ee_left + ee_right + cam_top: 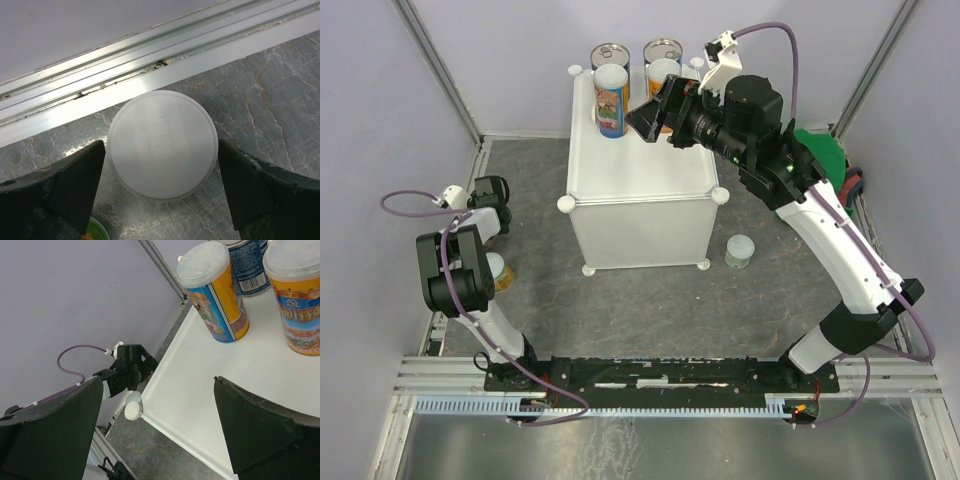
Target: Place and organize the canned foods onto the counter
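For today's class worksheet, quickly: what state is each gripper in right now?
Left gripper: open, fingers either side of a white-lidded can, not closed on it.
Right gripper: open, empty, over the counter.

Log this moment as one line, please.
left gripper open over floor can | right gripper open, empty, above counter | four cans on counter

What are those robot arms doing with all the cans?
They're putting cans up on the white counter. Four cans stand at its far end. The right end effector hangs open over the counter, holding nothing. The left end effector is open over a white-lidded can on the floor. A pale can sits beside the counter.
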Controlling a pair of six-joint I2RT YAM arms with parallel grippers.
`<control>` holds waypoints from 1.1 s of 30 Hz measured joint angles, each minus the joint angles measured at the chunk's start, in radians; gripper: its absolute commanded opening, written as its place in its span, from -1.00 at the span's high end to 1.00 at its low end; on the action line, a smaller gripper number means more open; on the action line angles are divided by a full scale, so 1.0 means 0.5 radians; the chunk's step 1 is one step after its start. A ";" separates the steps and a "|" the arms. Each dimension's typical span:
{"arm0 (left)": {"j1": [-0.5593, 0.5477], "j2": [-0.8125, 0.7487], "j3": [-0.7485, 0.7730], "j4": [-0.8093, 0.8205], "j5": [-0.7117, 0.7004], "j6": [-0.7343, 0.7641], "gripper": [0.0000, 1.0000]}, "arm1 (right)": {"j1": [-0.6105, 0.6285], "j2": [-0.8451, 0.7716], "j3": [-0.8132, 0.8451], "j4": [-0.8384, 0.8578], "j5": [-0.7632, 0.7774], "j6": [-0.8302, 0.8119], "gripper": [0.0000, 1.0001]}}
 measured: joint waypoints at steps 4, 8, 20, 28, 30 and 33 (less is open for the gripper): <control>0.002 0.000 0.000 0.001 -0.045 0.000 -0.98 | -0.011 0.015 0.000 -0.002 -0.003 0.001 -0.98; 0.006 0.000 0.008 0.002 -0.086 -0.001 -0.99 | -0.027 0.021 0.000 -0.002 -0.007 0.001 -0.98; 0.018 0.034 0.048 0.049 -0.138 0.000 -0.99 | -0.060 0.032 0.000 -0.001 -0.022 0.002 -0.98; 0.026 0.034 0.052 0.121 -0.128 0.002 -0.89 | -0.074 0.034 0.000 -0.001 -0.041 0.002 -0.98; 0.026 0.034 0.052 0.133 -0.125 0.002 -0.84 | -0.075 0.038 0.000 0.000 -0.044 0.002 -0.98; 0.026 0.034 0.052 0.146 -0.108 0.003 -0.80 | -0.076 0.045 0.000 0.000 -0.046 0.003 -0.98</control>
